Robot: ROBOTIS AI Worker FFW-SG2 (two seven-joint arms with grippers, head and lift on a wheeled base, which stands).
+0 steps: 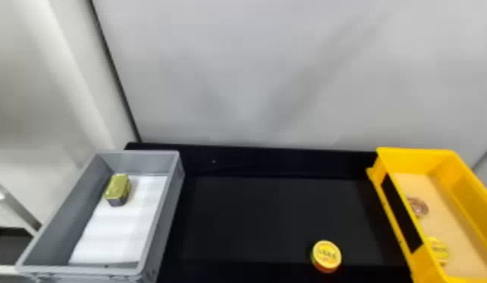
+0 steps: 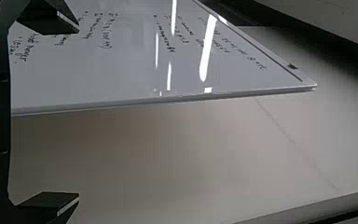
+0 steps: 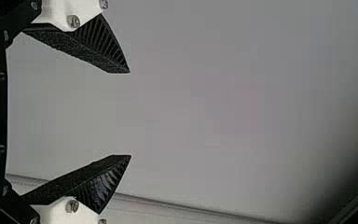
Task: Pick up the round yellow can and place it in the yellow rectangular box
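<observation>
One round yellow can (image 1: 326,255) sits face up on the black tabletop (image 1: 253,218), toward the near side and right of centre. It lies apart from both hands: the right gripper (image 3: 130,114) holds its fingers wide, with plain grey surface behind the gap, and the left gripper (image 2: 79,112) is spread wide too, before a whiteboard (image 2: 121,65) with handwriting. How far either is from the can, I cannot tell. Right of the can is the yellow rectangular box (image 1: 415,160), holding a brownish round item (image 1: 419,206) and, nearer, a yellow round item (image 1: 438,251). At the left, a grey bin (image 1: 140,162) holds a white sheet (image 1: 118,237) and a gold-topped block (image 1: 118,186) toward its far end.
</observation>
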